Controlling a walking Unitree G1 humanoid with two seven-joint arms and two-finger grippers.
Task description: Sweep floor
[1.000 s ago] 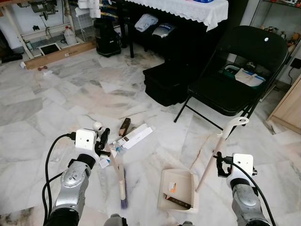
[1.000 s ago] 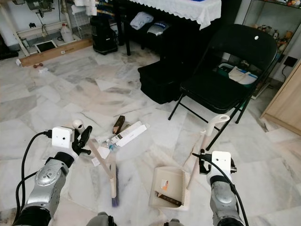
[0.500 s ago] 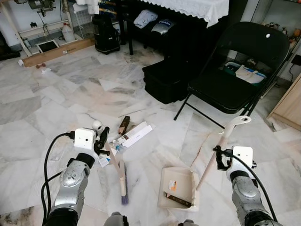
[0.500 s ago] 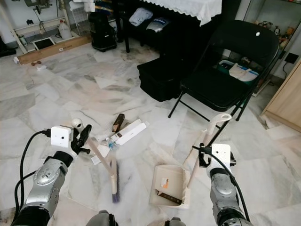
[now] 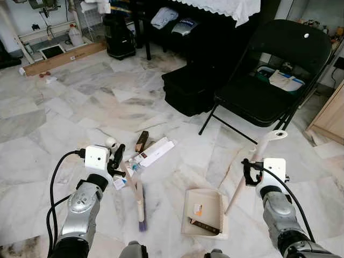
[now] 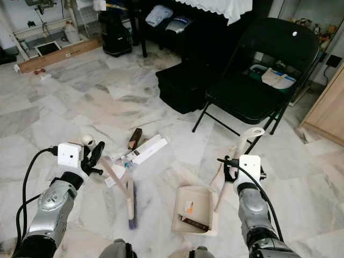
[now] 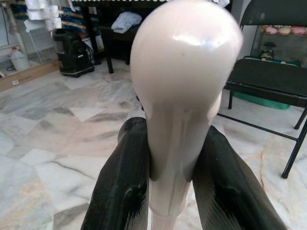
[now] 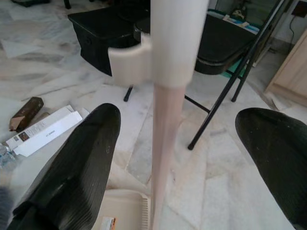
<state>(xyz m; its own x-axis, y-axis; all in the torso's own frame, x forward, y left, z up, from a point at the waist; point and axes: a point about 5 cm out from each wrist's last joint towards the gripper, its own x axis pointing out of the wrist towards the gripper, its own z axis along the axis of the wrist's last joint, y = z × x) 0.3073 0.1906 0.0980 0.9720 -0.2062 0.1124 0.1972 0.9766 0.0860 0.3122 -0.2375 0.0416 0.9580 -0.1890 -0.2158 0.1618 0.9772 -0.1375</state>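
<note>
Sweep part done: some litter in the pan, more waiting on the floor.

Left gripper (image 5: 116, 157) is clamped on the broom handle (image 7: 180, 120), bristles (image 5: 141, 215) down on the marble; right gripper (image 8: 163, 158) sits spread around the dustpan handle (image 5: 257, 159). The dustpan (image 5: 203, 213) already holds scraps; a white box (image 5: 155, 153) and brown box (image 5: 142, 141) lie just beyond. Open floor lies left; the folding chair (image 5: 271, 80) crowds the right.
</note>
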